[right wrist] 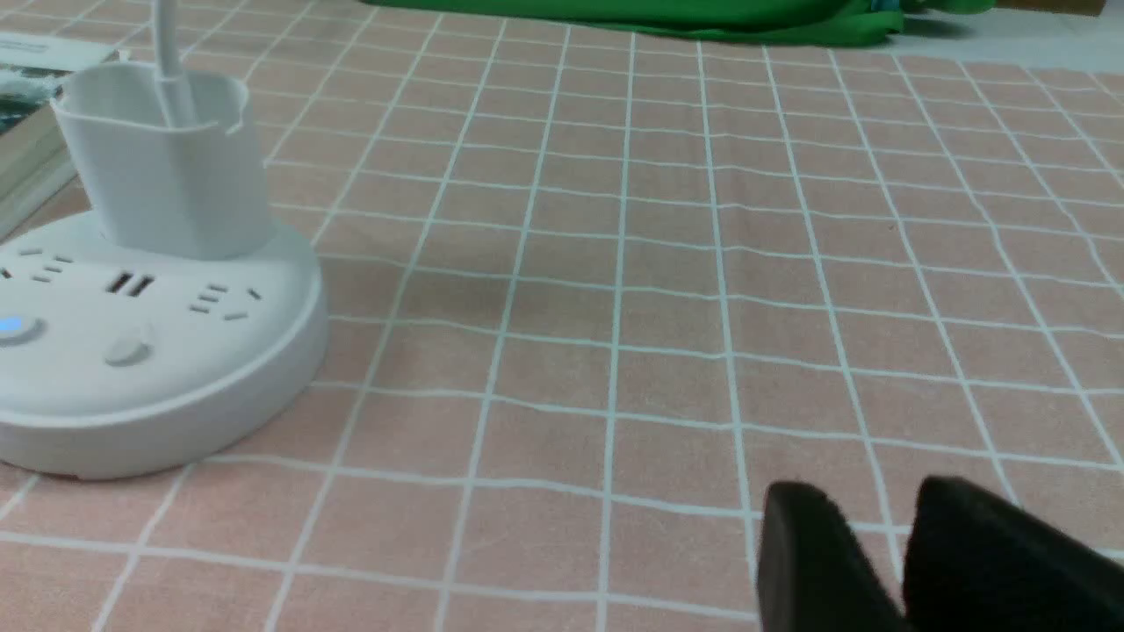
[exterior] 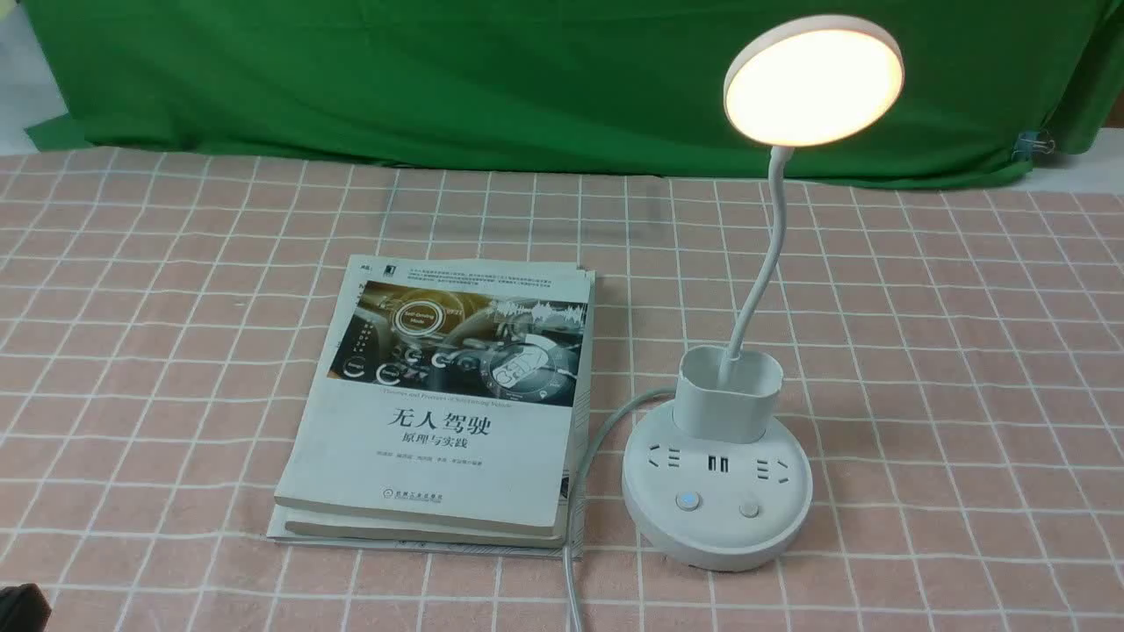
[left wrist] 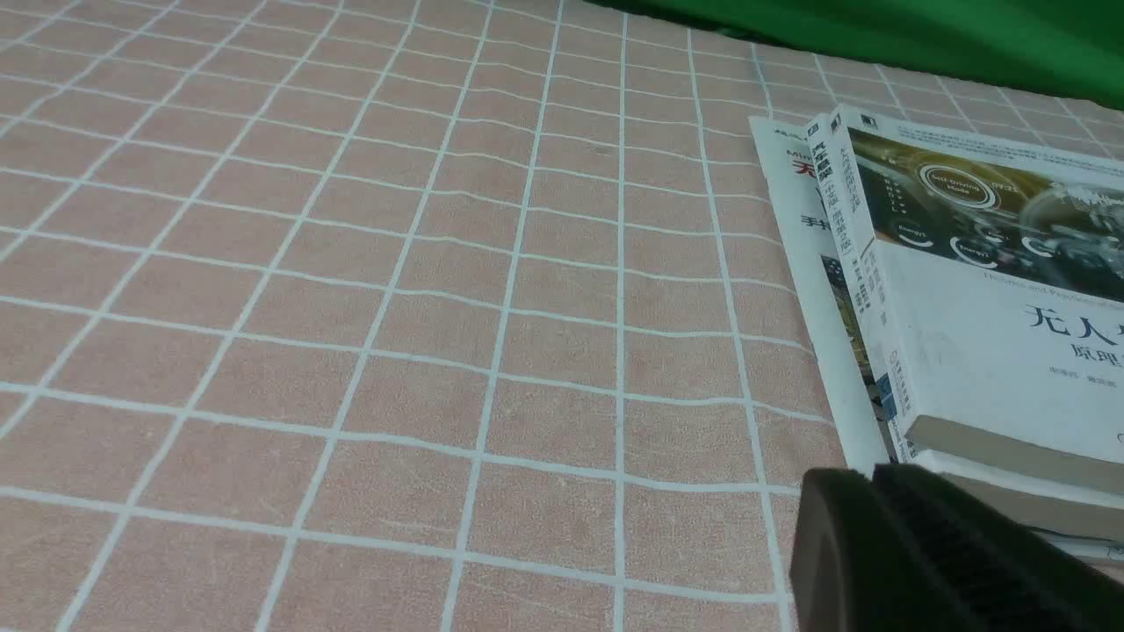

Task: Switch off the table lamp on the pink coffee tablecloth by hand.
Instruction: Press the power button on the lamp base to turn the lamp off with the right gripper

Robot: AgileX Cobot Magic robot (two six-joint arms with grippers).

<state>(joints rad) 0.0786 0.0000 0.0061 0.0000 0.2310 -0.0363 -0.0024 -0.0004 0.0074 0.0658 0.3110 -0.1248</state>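
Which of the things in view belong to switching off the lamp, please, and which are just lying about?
For the job:
- table lamp, lit
- its blue-lit button and plain button
- pink tablecloth under it
- right tool, well away from the lamp's base

Just lying about:
- stacked books beside the lamp
- green backdrop

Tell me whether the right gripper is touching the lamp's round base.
Apart. The right wrist view shows several bare grid squares of the tablecloth lying between the right gripper and the base of the table lamp.
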